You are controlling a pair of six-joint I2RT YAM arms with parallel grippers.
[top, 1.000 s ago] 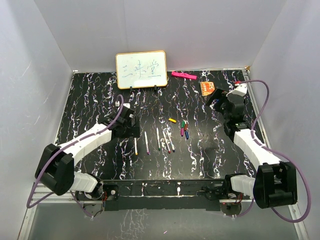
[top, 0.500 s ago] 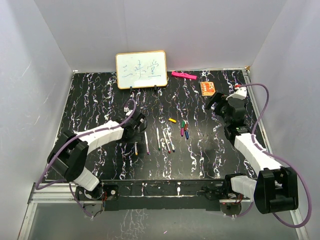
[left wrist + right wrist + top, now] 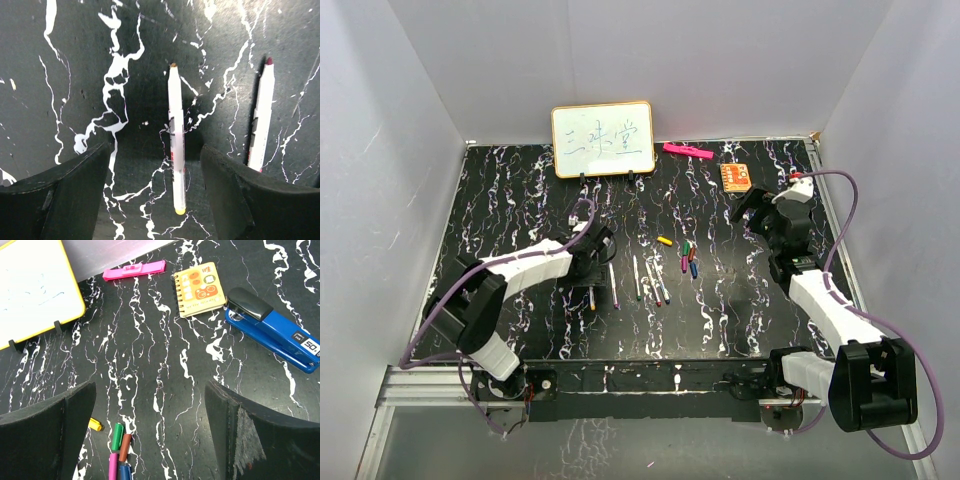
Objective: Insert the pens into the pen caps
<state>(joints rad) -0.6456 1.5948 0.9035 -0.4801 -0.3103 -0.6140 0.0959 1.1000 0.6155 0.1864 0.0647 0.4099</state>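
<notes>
Several white-barrelled pens (image 3: 636, 279) lie side by side at the table's middle. My left gripper (image 3: 592, 268) hangs over the leftmost one. In the left wrist view that pen (image 3: 176, 145), with a yellow end, lies on the table between the open jaws, touching neither finger (image 3: 65, 192). A second pen (image 3: 262, 117) with a dark red tip lies outside the right finger. The pen caps (image 3: 687, 256) sit in a small cluster right of the pens: yellow (image 3: 95, 424), green (image 3: 117, 436), red-brown (image 3: 125, 447), pink (image 3: 113, 465) and blue (image 3: 124, 471). My right gripper (image 3: 748, 206) hovers open and empty, behind and right of the caps.
A small whiteboard (image 3: 603, 139) stands at the back centre. A pink bar (image 3: 134, 270), an orange spiral notebook (image 3: 200, 289) and a blue stapler (image 3: 272, 330) lie at the back right. White walls enclose the black marbled table (image 3: 500, 210).
My left arm has swung right and now sits over the leftmost pen, with its jaws narrower than before. The right arm has shifted only slightly.
</notes>
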